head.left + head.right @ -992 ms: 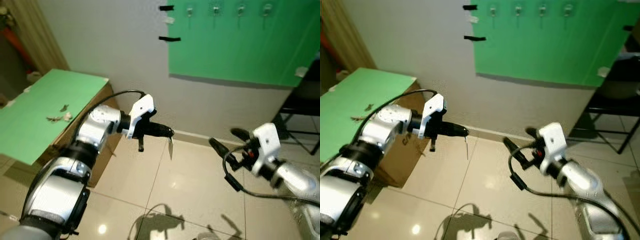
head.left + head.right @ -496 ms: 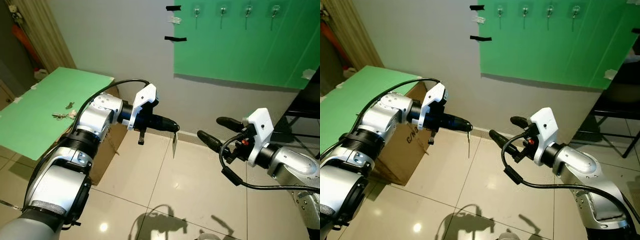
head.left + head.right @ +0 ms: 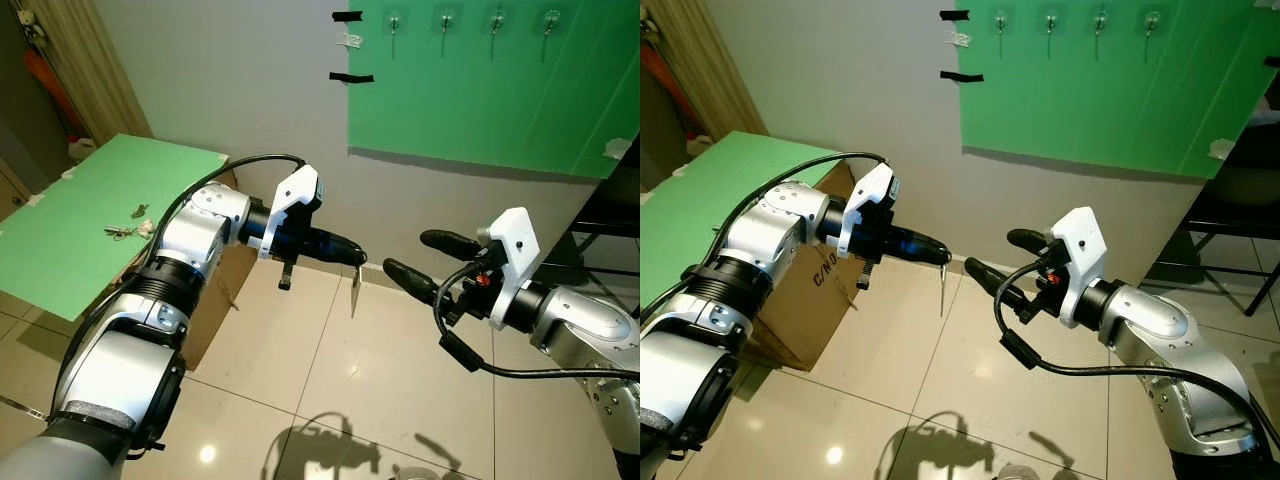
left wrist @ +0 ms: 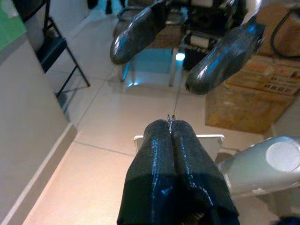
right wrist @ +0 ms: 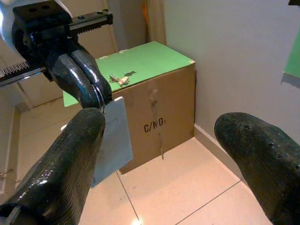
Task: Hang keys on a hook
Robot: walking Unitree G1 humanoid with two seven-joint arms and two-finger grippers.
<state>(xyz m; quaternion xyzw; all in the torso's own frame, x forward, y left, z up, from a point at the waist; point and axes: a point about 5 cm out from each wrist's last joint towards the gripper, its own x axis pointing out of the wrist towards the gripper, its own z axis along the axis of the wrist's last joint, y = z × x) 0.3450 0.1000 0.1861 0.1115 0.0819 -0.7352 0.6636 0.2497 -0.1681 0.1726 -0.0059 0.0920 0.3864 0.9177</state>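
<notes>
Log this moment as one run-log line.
left gripper: shut on key ring, white tag dangling | right gripper: open, facing it across a gap | hooks: on wall, bare | spare keys: on green-topped box

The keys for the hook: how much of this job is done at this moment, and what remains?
Done: the left gripper is shut on a thin metal ring with a flat pale tag, held in the air. In hand: the open right gripper faces it closely, perhaps for a handover. Left: carrying it to the small metal wall hooks, high above both grippers.
</notes>
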